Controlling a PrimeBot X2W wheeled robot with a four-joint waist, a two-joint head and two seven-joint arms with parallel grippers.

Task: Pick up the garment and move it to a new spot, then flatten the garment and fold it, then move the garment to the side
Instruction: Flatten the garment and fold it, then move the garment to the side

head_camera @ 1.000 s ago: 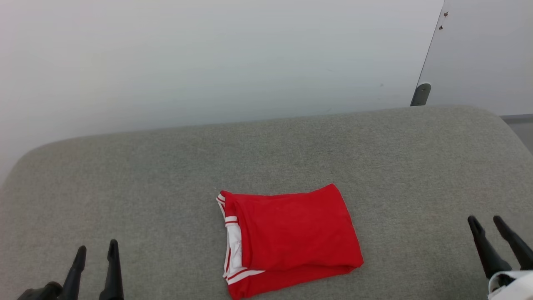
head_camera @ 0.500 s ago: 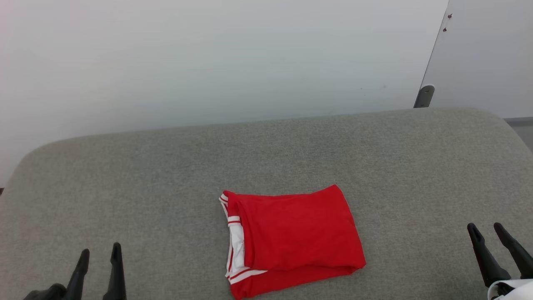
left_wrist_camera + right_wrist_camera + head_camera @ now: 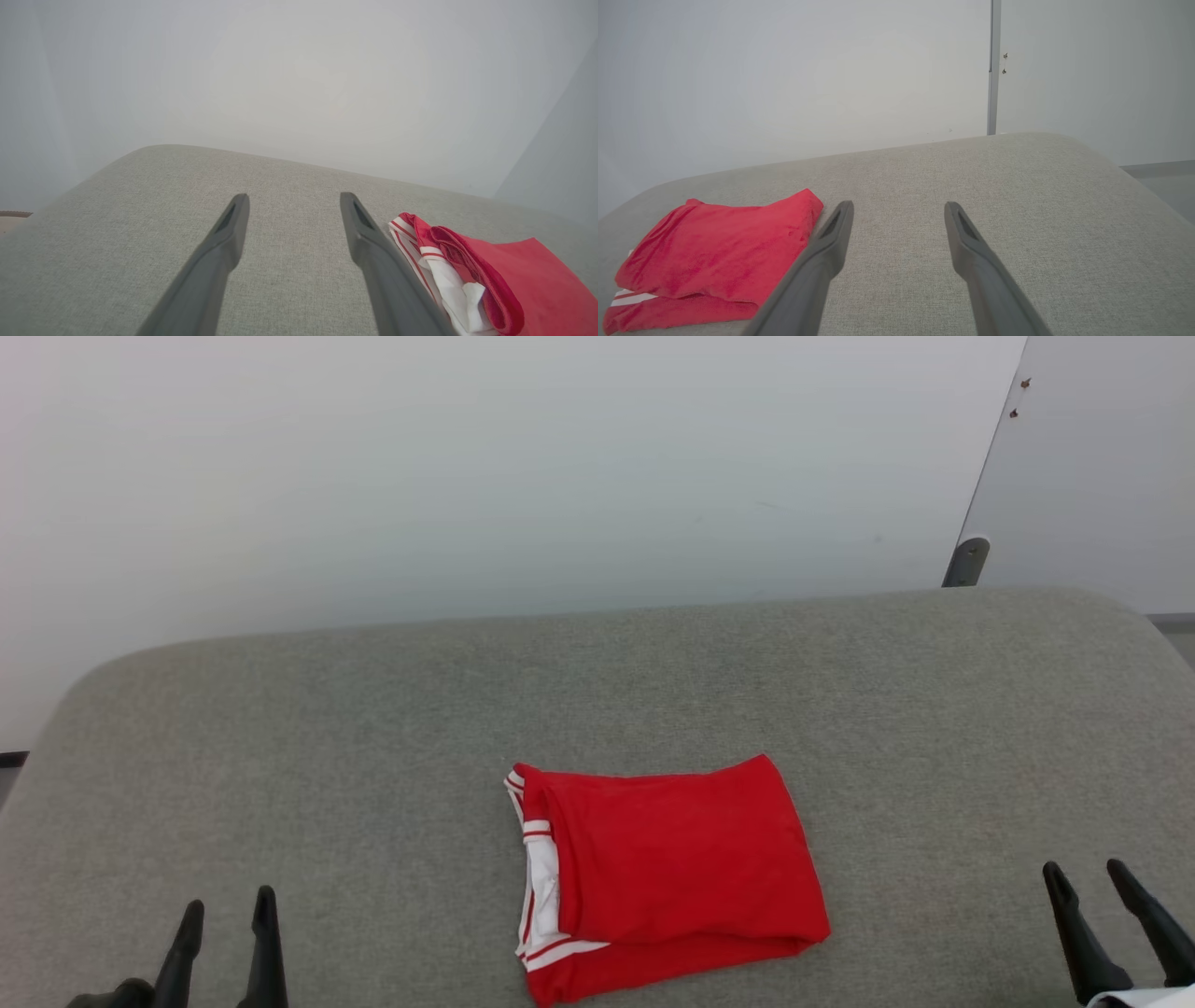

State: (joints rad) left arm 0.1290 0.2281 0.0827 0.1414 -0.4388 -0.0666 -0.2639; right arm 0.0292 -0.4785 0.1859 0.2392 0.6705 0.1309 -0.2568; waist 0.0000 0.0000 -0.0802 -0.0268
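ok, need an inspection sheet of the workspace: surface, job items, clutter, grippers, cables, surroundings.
Surface: grey woven fabric cushion with rounded corners.
Job's things: bright red soft garment with white striped trim, folded into a compact rectangle, lying mid-surface, ungripped.
Clutter: nothing seen.
Grippers: left gripper open, left of garment; right gripper open, right of it; both apart from it.
Cables: nothing seen.
Surroundings: pale wall behind; grey panel and metal post at far right.
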